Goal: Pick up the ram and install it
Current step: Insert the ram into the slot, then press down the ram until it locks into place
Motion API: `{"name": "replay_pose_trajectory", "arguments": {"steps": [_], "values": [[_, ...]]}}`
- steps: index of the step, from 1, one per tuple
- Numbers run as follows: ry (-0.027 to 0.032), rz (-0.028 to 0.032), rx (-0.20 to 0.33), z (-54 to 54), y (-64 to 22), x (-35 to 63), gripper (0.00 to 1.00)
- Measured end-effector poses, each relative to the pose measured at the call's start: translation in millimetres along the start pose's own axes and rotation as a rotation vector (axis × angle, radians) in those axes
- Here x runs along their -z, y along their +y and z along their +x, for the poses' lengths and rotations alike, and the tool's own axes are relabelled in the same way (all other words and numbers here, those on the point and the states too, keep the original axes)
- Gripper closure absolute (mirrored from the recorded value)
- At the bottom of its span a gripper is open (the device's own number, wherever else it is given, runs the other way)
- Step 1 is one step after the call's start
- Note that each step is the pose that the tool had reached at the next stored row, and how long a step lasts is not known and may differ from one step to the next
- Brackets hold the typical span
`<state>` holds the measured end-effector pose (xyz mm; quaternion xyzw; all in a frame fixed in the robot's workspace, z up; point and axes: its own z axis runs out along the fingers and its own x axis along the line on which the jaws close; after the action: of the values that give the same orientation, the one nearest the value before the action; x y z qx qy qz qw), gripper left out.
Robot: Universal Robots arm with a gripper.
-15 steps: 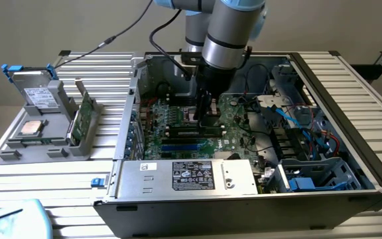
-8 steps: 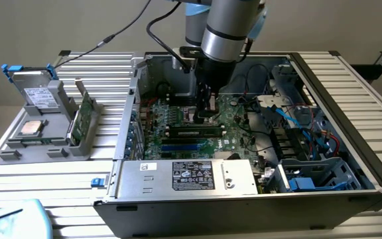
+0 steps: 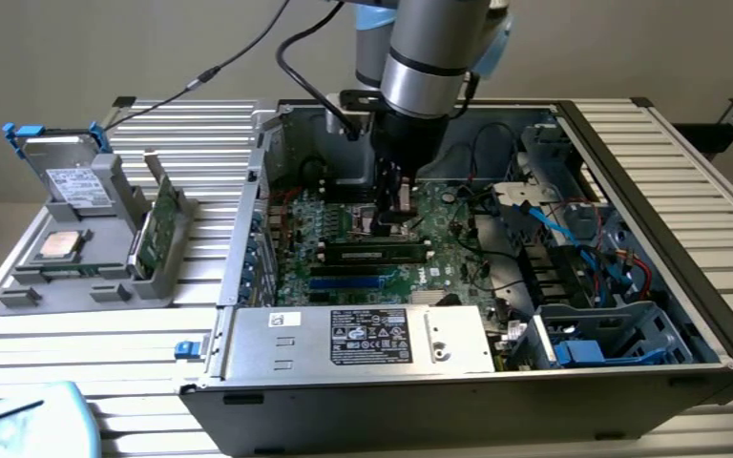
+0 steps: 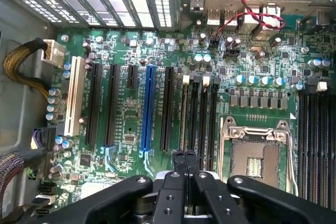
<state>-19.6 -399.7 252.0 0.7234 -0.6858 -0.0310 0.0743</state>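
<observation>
Standing by the table (image 3: 87, 334), I see the arm reaching down into the open case (image 3: 469, 410), with the gripper (image 3: 392, 221) low over the board (image 4: 126, 103). Its fingers (image 4: 179, 163) are drawn tight together and I can see nothing clamped between them. In the wrist view they hang over the black slots just beside the empty socket (image 4: 255, 153).

From the exterior view, the ram (image 3: 369, 254) lies lengthwise along a slot at 6 o'clock from the gripper, close under it. It is dark, with a small white label. My guess is that the pick-up is done and the stick is already in its slot. I cannot tell whether it is pressed fully home or whether the latches have closed, so seating may be what is left.

At 9 o'clock from the case, well apart, a grey holder (image 3: 35, 286) carries a green stick (image 3: 150, 234) standing on edge, along with a silver chip and a drive. The supply box (image 3: 360, 339) sits at 6 o'clock inside the case.

The table is ribbed aluminium, pale and clean, and the wall behind it is plain grey
</observation>
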Motion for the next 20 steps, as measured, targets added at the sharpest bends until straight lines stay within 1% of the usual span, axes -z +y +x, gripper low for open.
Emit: {"name": "replay_pose_trajectory", "arguments": {"steps": [2,4,6,8,9,20], "values": [[0.0021,0.0164,0.001,-0.4,0.9,-0.7,0.89],[0.0033,0.0289,0.001,-0.5,1.1,-1.2,0.89],[0.0049,0.0388,0.002,-0.7,1.0,-1.7,0.89],[0.0071,0.0462,0.002,-1.0,0.9,-2.1,0.89],[0.0079,0.0471,0.002,-1.3,0.9,-2.1,0.89],[0.0079,0.0473,0.003,-2.0,0.9,-2.1,0.89]]}}
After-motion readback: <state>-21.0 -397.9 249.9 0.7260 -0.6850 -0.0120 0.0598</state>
